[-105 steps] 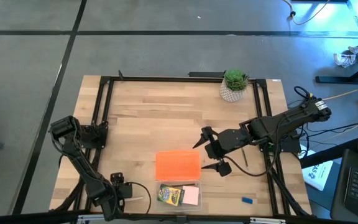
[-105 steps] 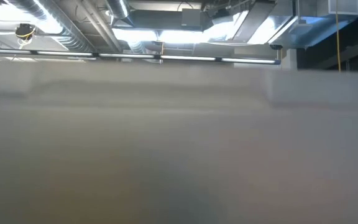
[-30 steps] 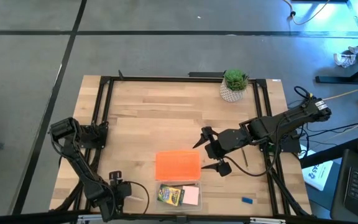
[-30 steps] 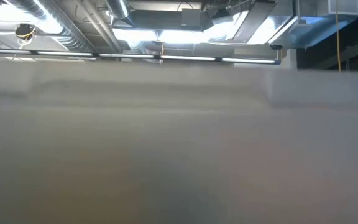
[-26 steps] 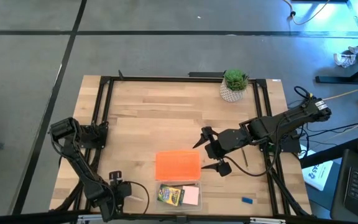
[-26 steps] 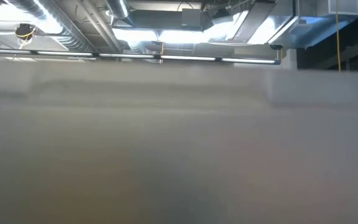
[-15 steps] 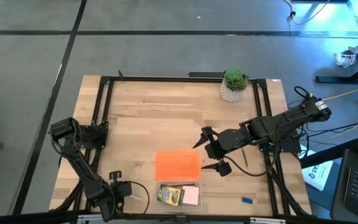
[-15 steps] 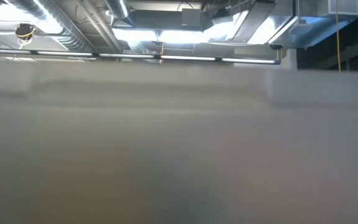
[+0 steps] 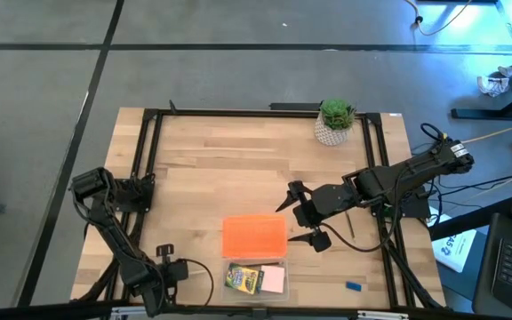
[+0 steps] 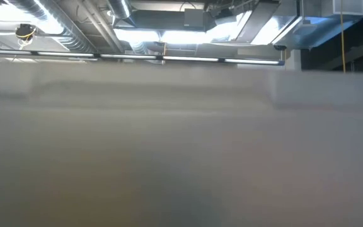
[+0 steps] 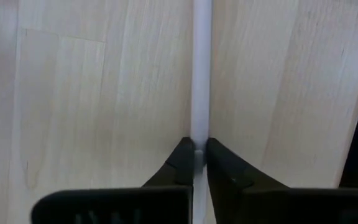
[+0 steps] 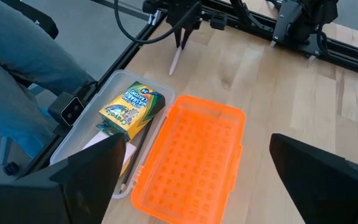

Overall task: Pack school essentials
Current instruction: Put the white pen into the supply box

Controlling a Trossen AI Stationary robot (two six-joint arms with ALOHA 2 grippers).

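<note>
Near the table's [image 9: 212, 169] front edge, a white pen [image 11: 201, 81] lies flat, clamped in my left pincer [image 11: 196, 163], left of the clear case [image 12: 82, 146] holding the crayon box [image 12: 132, 104] and pink pad [image 9: 274, 280]. My right pincer [image 9: 299, 218] hangs spread wide beside the orange lid [image 12: 194, 152].

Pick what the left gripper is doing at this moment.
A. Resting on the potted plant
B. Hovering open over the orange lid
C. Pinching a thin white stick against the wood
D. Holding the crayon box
C: in the left wrist view the left gripper has its fingers closed on a thin white stick that runs out over the wooden table.
</note>
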